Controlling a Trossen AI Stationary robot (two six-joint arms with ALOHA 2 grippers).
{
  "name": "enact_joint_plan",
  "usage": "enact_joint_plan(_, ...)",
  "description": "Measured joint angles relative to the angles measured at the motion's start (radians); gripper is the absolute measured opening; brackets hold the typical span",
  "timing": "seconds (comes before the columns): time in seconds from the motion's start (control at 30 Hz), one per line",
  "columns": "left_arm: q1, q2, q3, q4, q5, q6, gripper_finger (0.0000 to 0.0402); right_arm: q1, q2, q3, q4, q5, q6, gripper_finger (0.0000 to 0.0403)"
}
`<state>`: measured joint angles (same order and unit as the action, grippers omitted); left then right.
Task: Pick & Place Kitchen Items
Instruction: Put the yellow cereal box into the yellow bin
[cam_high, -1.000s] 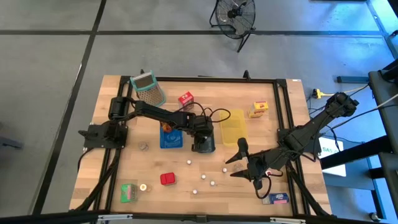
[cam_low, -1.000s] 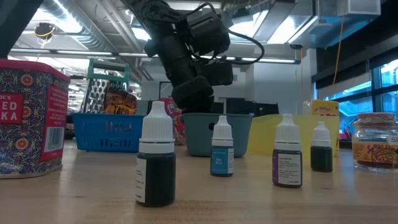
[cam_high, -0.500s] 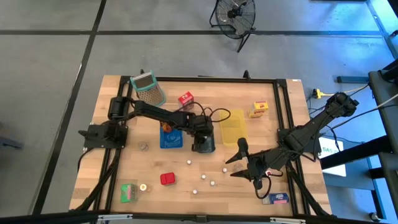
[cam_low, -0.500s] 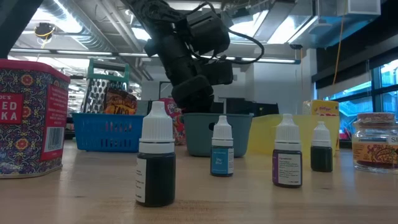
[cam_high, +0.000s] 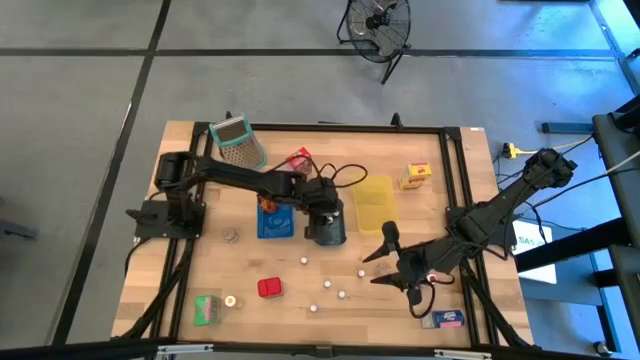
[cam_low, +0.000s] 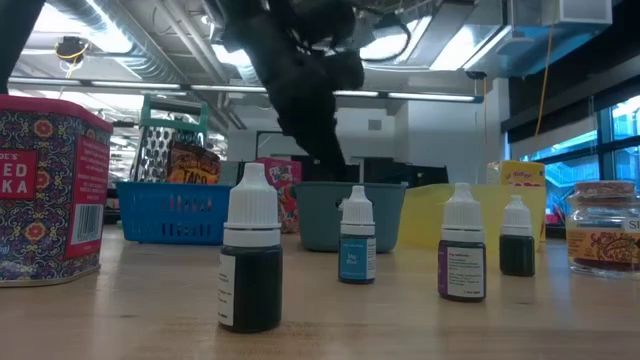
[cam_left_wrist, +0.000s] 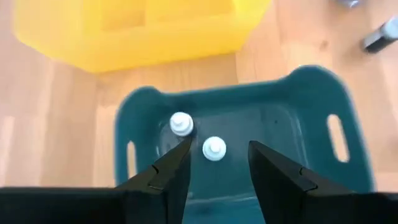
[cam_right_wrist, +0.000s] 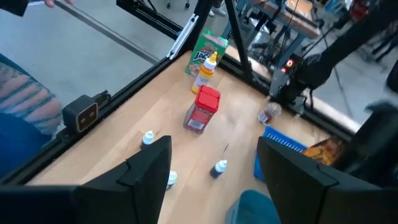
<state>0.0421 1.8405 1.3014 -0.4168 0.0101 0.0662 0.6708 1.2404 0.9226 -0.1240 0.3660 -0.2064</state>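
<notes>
My left gripper (cam_left_wrist: 219, 144) hangs open above the grey-blue bin (cam_left_wrist: 311, 93), which stands at mid-table (cam_high: 327, 230). Two white-capped dropper bottles (cam_left_wrist: 181, 124) (cam_left_wrist: 214, 148) stand upright on the bin's floor, below the fingers and untouched. My right gripper (cam_high: 384, 258) waits open above the table right of centre. Several more dropper bottles (cam_high: 326, 284) (cam_low: 250, 260) stand on the wood between the arms. A red tin (cam_high: 269, 288), a green carton (cam_high: 207, 309), a small jar (cam_high: 230, 235), a red carton (cam_high: 298, 160), a yellow carton (cam_high: 417, 175) and a blue carton (cam_high: 445, 320) sit around them.
A blue tray (cam_high: 275, 225) with a brown packet (cam_high: 268, 203) lies left of the bin, and a yellow tray (cam_high: 375, 203) lies to its right. The green-rimmed box grater stands at the back left. Black frame rails (cam_high: 455, 180) border the table.
My left gripper has risen out of the grey-blue bin, mostly in the last half second, and now hangs higher above it. The two bottles stay in the bin.
</notes>
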Motion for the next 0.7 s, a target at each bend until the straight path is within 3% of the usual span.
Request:
enact_joint_plan(0.23, -0.024, -0.088, 0.0, -0.028, 0.0, -0.023, 0.0155, -0.001, -0.004, 0.049, -0.217, 0.007, 0.248, 0.024)
enact_joint_plan(0.5, -0.087, -0.151, 0.0, -0.027, 0.001, -0.027, 0.0155, -0.012, -0.005, 0.157, -0.63, 0.265, 0.43, 0.024)
enact_joint_plan(0.7, -0.129, -0.157, 0.0, -0.028, 0.001, -0.03, 0.0152, -0.037, -0.005, 0.196, -0.736, 0.288, 0.513, 0.024)
